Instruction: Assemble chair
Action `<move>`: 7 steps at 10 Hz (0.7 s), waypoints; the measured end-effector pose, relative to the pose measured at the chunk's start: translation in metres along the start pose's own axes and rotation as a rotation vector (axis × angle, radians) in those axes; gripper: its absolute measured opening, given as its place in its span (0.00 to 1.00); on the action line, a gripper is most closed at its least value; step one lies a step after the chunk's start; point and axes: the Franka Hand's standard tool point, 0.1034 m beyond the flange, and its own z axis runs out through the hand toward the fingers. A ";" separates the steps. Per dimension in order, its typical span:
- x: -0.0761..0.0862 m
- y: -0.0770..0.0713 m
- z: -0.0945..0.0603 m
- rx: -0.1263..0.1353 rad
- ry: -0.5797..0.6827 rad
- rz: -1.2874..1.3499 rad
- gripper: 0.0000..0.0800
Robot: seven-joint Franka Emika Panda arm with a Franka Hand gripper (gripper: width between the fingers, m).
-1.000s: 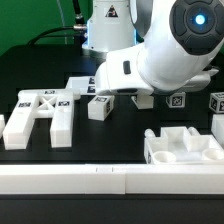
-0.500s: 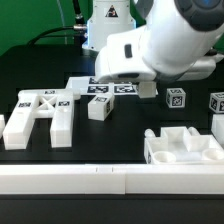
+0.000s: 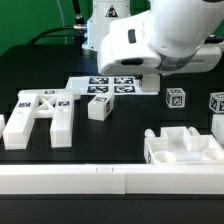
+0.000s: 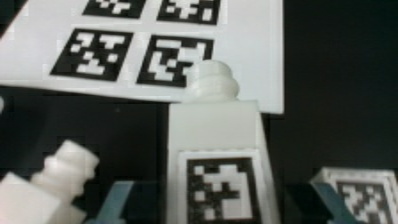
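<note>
In the wrist view my gripper [image 4: 224, 200] is shut on a white bar [image 4: 221, 130]. The bar carries a square tag and ends in a ribbed peg [image 4: 214, 78]. It hangs over the marker board [image 4: 151, 50]. A second ribbed white part [image 4: 63, 170] shows blurred beside it. In the exterior view the arm [image 3: 150, 40] hides the gripper and most of the bar. The cross-braced plate [image 3: 40, 115] lies at the exterior view's left. A small tagged block [image 3: 98, 108] rests near the middle, and a notched block [image 3: 185, 148] sits at the front right.
The marker board [image 3: 112, 86] lies flat behind the small block. Two tagged white parts [image 3: 176, 98] [image 3: 217, 102] stand at the exterior view's right. A long white rail [image 3: 110, 180] runs along the front edge.
The arm has risen and swung toward the exterior view's right, uncovering the marker board. The parts on the table have stayed put.
</note>
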 end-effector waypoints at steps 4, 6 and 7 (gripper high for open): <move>-0.004 0.004 -0.059 0.017 0.239 0.005 0.36; 0.001 0.004 -0.074 0.016 0.379 0.005 0.36; -0.001 0.004 -0.072 0.017 0.415 0.005 0.36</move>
